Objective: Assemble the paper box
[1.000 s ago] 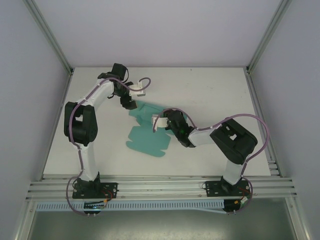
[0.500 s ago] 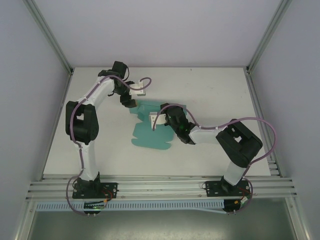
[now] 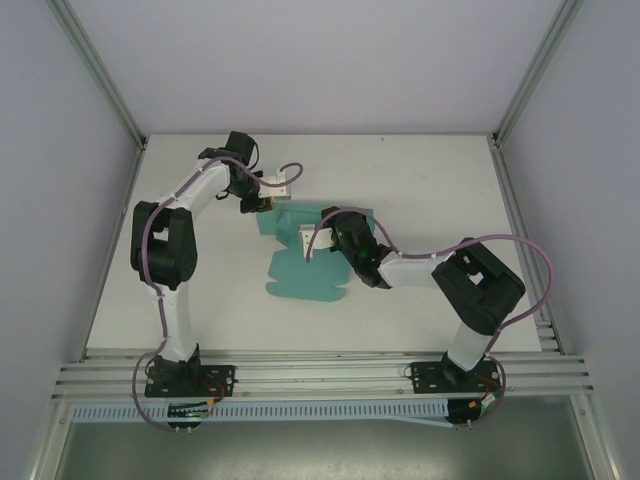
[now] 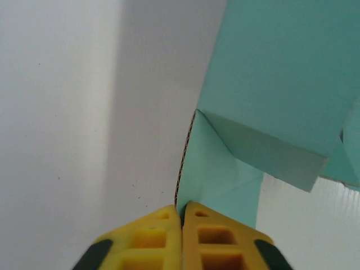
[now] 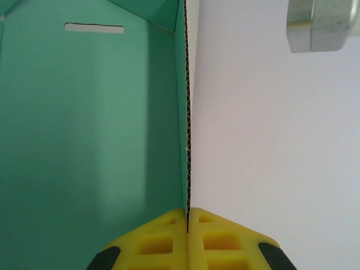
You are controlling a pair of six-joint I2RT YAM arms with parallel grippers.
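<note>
- Left gripper (image 4: 181, 214): yellow fingers (image 4: 147, 243) pressed together. They pinch an edge of the paper box (image 4: 270, 84), a teal-green die-cut sheet of thin corrugated card.
- Just beyond these fingertips a small flap stands folded up along a crease. A larger teal panel rises past it and to the right, blocking what lies behind.
- Left of these fingers: bare white table top (image 4: 62, 112), partly in shadow.
- Right gripper (image 5: 187, 216): yellow fingers (image 5: 151, 243) also closed, clamped on a card wall seen edge-on, its fluting visible. The wall runs straight away from the fingertips.
- Left of that wall: a broad teal panel with a narrow rectangular slot (image 5: 94, 28) at its far end. Right of it: white table.
- Far right of the right fingers: a blurred grey metal piece (image 5: 322, 25); cannot tell what it is.
- The overhead camera adds the layout. Both grippers hold the same sheet: the left at its far-left corner, the right on its far edge. The sheet's near part lies flat on the table between the arms.
- Overhead also shows purple cables (image 3: 148, 240) looping along the arms, and aluminium rails (image 3: 320, 372) at the near edge.
</note>
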